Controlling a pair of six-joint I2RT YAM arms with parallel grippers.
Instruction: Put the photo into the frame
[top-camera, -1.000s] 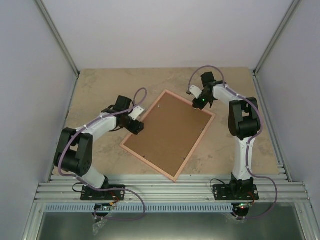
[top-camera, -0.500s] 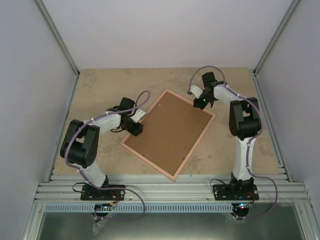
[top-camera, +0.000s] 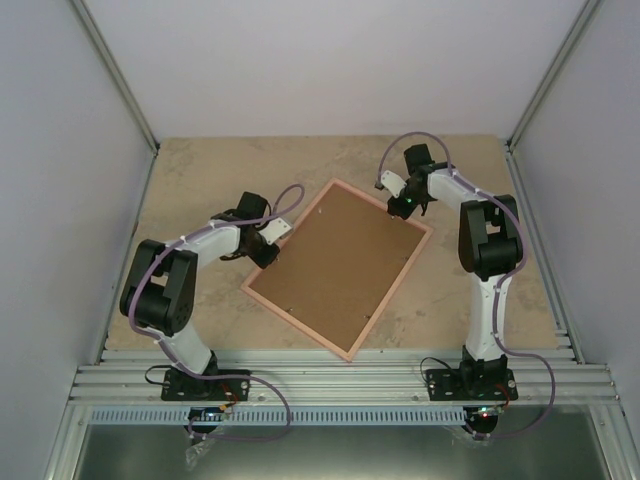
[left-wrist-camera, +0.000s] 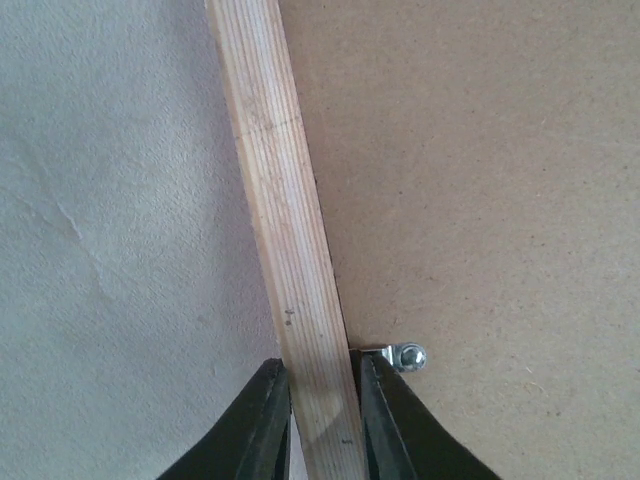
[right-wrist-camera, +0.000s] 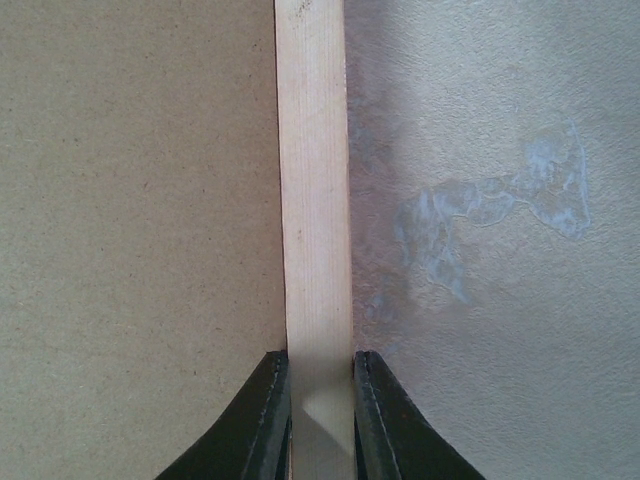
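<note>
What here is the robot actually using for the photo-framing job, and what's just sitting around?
In the job: the frame, lying back-up; the left gripper and the right gripper, each closed on one of its rails; the photo is not in view.
Just there: the brown backing board inside the frame, a metal clip on it, a pale stain on the table.

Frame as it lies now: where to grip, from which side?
A thin side rail of the frame, from straight above, jaws across its width. It lies flat, back up, with the backing board filling the middle; only the narrow rails fit between jaws.
</note>
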